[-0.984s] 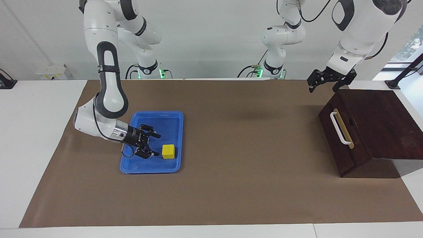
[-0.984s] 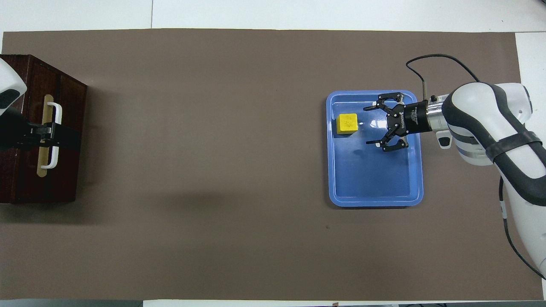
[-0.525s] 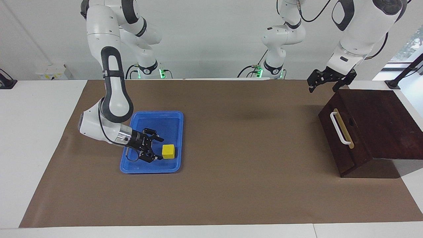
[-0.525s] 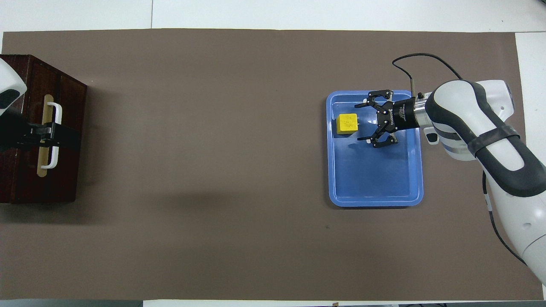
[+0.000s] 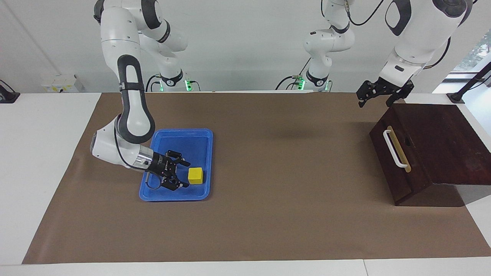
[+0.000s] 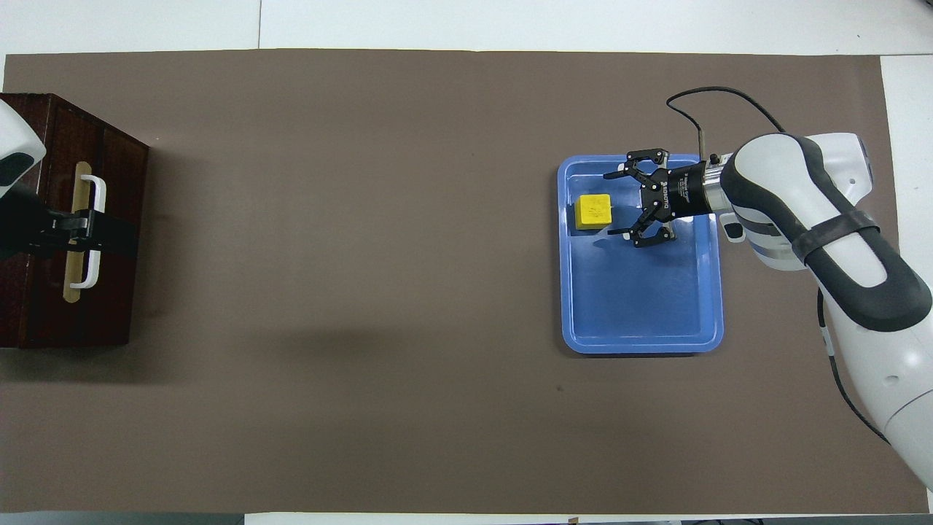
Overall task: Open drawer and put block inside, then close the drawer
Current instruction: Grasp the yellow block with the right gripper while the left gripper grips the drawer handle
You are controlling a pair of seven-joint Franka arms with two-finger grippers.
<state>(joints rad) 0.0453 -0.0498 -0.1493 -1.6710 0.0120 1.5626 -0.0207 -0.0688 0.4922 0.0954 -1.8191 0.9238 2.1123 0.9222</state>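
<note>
While block (image 5: pixel 195 175) sits in blue tray (image 5: pixel 203 136) at right arm's end of table, right gripper (image 5: pixel 185 174) lies low over tray just beside it, fingers spread wide, holding nothing, not touching block. Drawer (image 5: pixel 399 161) shut in dark box at left arm's end, white handle (image 5: pixel 394 148) untouched. Left gripper (image 5: pixel 376 100) hangs over box, fingers open, empty.

A bright yellow block (image 5: pixel 195 175) is glowing against the plain blue tray (image 5: pixel 201 142), a dark brown drawer (image 5: pixel 399 161) is showing its white handle (image 5: pixel 395 149) on a brass strip, and brown paper (image 5: pixel 268 214) is covering the white table (image 5: pixel 42 134).
</note>
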